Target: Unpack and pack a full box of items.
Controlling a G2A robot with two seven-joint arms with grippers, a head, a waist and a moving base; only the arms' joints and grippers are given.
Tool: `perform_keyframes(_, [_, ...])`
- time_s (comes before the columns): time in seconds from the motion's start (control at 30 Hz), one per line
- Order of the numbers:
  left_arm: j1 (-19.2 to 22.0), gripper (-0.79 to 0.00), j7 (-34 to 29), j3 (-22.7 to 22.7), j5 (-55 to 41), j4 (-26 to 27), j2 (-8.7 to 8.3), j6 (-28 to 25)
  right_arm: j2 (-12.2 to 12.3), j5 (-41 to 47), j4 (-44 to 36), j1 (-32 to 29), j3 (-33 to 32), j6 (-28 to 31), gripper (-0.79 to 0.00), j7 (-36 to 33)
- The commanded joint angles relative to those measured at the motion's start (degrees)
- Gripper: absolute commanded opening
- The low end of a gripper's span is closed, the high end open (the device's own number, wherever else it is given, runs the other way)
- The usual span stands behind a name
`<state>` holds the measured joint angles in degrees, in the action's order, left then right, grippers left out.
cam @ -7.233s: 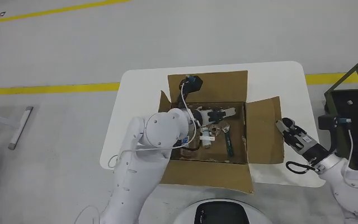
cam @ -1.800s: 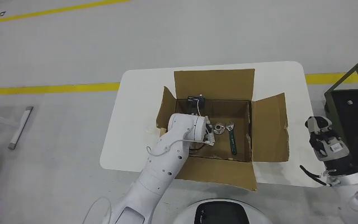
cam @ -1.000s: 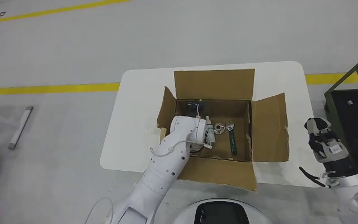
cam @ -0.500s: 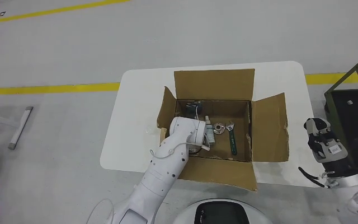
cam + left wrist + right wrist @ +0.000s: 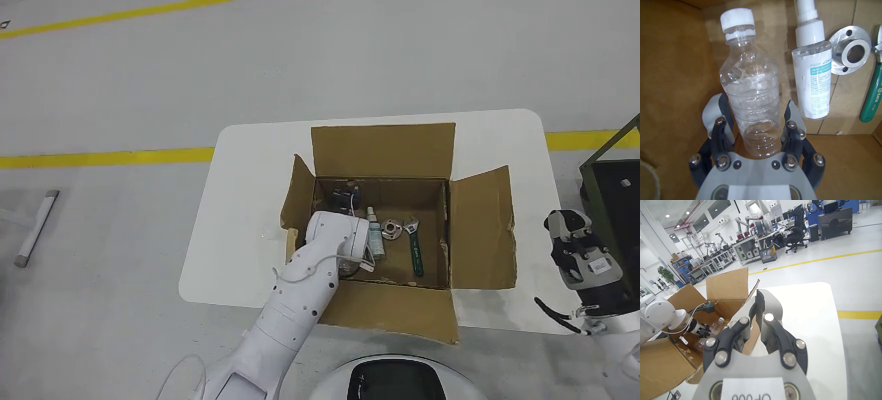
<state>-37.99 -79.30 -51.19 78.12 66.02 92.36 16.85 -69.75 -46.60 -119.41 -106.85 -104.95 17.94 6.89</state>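
Observation:
An open cardboard box (image 5: 380, 150) stands on the white table (image 5: 250, 200). My left arm (image 5: 335, 240) reaches down into its left half. There my left gripper (image 5: 756, 100) is open, its fingers on either side of a clear plastic bottle (image 5: 751, 85) with a white cap, which lies on the box floor. One finger touches the bottle and the other stands a little off it. From the right wrist view the bottle (image 5: 715, 326) lies just ahead of the left gripper (image 5: 703, 332). My right gripper (image 5: 759, 294) is shut and empty, off the table's right edge (image 5: 563, 225).
Beside the bottle on the box floor lie a white spray bottle (image 5: 812, 79), a steel flange (image 5: 849, 51) and a green-handled wrench (image 5: 871, 94). All the box flaps are folded outward. A dark green cart (image 5: 615, 190) stands at the right.
My left arm has shifted from the middle of the box to its left half, uncovering the spray bottle. The box sits slightly farther right than at first. My right arm has drawn back off the table.

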Motion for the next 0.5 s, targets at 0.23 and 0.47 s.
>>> perform_keyframes(0.23, [-0.1, -0.785, 0.5, -0.3, 0.8, -0.9, 0.46, 0.5, -0.1, 8.8, 0.1, 0.1, 0.1, 4.1, -0.557, -1.9])
perform_keyframes(0.47, [-0.5, -0.785, -1.0, -1.8, 1.2, 3.3, 0.39, -0.2, 0.3, 25.1, 3.0, 2.0, -0.5, 9.9, -0.536, -11.9])
